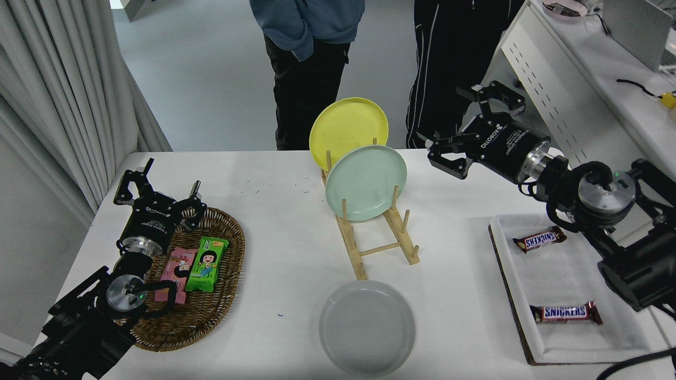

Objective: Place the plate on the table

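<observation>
1. The plate (367, 327) is plain light grey, with no pattern.
2. The counter (274, 253) is matte white.
3. Two more plates stand in a pale wooden rack (377, 237): one mint green (366, 183), one yellow (346, 129).
4. The wicker basket (211, 311) is brown and woven; in it lie a pink snack packet (177, 266) and a green snack packet (207, 263), each with a cartoon figure.
5. The tray (554, 343) is white with a brown edge and holds two brown candy bars (540, 239) with blue lettering.
6. Both end effectors, left (158, 195) and right (465, 132), are black.
7. The curtain (58, 89) is pale grey.
</observation>
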Motion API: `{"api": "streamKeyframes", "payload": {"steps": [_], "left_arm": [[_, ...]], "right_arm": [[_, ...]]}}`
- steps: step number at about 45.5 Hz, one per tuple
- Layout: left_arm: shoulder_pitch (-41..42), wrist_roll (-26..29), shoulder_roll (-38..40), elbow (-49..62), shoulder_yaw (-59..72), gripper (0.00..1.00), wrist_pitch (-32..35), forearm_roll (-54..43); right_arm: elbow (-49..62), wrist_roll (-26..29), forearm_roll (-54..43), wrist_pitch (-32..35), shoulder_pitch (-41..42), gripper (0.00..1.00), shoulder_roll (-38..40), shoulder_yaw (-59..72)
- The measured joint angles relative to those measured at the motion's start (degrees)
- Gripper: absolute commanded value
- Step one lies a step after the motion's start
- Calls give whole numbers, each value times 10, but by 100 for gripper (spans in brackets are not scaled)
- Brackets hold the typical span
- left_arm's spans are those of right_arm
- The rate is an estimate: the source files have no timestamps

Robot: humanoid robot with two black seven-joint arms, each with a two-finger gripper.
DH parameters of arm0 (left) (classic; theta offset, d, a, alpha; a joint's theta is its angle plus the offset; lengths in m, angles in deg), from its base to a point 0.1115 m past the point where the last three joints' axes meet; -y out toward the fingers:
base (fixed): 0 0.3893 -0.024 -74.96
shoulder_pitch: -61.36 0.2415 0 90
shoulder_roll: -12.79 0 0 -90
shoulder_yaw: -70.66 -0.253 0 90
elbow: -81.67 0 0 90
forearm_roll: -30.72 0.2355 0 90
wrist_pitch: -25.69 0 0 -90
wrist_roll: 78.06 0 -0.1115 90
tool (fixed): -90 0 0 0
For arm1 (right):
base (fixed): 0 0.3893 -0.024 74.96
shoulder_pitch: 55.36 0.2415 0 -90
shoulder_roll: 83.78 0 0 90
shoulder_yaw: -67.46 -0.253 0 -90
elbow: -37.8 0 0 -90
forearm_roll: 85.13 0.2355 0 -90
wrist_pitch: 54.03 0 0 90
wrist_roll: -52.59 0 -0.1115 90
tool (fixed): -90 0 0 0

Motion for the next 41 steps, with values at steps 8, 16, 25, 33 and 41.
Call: {"api": "streamKeyframes", "payload": {"steps": [8, 16, 25, 33, 41], "left_arm": [[0, 0, 0, 0, 0, 100, 0, 0], [0, 0, 0, 0, 0, 100, 0, 0], [0, 0, 0, 0, 0, 100, 0, 0], [0, 0, 0, 0, 0, 100, 0, 0], [0, 0, 0, 0, 0, 100, 0, 0]], "right_arm": [[34, -48, -39, 24, -46, 100, 8, -31], [73, -123, -75, 57, -74, 100, 0, -50], [120, -175, -91, 83, -86, 100, -18, -66], [163, -195, -97, 109, -89, 100, -38, -73], [215, -203, -99, 143, -90, 100, -63, -74]]}}
